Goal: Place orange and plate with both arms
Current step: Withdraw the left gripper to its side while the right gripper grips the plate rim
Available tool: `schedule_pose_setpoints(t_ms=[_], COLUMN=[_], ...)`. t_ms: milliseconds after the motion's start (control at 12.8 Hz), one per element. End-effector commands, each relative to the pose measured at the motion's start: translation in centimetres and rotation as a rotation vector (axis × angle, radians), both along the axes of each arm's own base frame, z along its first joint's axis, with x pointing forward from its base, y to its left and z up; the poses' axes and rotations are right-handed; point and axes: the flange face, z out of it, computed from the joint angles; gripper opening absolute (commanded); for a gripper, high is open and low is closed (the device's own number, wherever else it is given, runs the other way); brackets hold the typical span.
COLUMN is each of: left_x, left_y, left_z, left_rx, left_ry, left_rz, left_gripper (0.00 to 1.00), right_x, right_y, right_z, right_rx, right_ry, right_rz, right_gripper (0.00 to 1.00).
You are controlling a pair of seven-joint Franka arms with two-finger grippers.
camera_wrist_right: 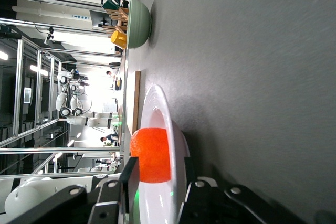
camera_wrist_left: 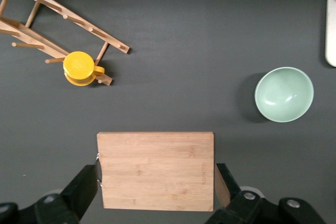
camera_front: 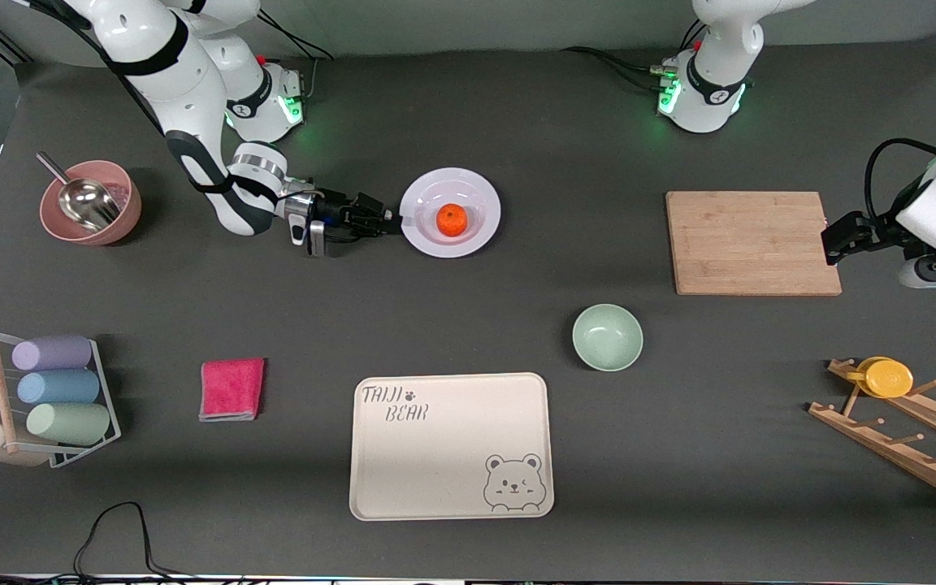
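Note:
The white plate [camera_front: 486, 197] sits on the table toward the right arm's end, with the orange [camera_front: 452, 219] resting in its middle. My right gripper [camera_front: 391, 222] lies low at the plate's edge and is part open around the rim. In the right wrist view the plate's rim [camera_wrist_right: 160, 108] passes between my right gripper's [camera_wrist_right: 158, 170] two fingers, with the orange [camera_wrist_right: 151, 153] just past them. My left gripper [camera_front: 835, 242] hangs open and empty over the end of the wooden cutting board [camera_front: 748, 241]. It also shows in the left wrist view [camera_wrist_left: 156, 187], spread wide over the board [camera_wrist_left: 156, 169].
A mint-green bowl [camera_front: 607, 336] and a cream bear-printed tray [camera_front: 452, 445] lie nearer the camera than the plate. A pink bowl with a scoop [camera_front: 90, 203], a pink cloth [camera_front: 231, 389] and a cup rack [camera_front: 54, 398] are at the right arm's end. A wooden rack with a yellow mug [camera_front: 886, 378] is at the left arm's end.

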Motion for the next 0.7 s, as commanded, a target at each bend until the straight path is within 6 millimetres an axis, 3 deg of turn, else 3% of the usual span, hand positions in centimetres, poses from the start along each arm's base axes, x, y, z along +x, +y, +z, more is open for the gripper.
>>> schedule_pose_setpoints(t_ms=[0, 312, 390, 545, 623], left_x=[-1.2, -2.2, -2.4, -2.7, -2.9], left_y=[2.0, 2.1, 2.1, 2.2, 2.6], left_z=[1.1, 0.9, 0.2, -0.8, -1.6], left_rx=[-0.057, -0.05, -0.05, -0.05, -0.051], left_ry=[-0.026, -0.003, 0.023, 0.052, 0.075], left_rz=[-0.001, -0.016, -0.003, -0.001, 0.004], left_gripper=[1.0, 1.0, 1.0, 1.0, 1.0], right_x=[-0.4, -0.6, -0.6, -0.6, -0.7], right_y=[2.0, 2.3, 2.3, 2.3, 2.4], right_z=[-0.9, -0.9, -0.9, -0.9, -0.9], right_rx=[0.001, -0.005, -0.005, -0.01, -0.009], right_ry=[-0.013, -0.024, -0.028, -0.05, -0.051], right_rz=[-0.006, -0.003, -0.003, 0.003, 0.005], right_gripper=[0.41, 0.41, 0.36, 0.12, 0.07])
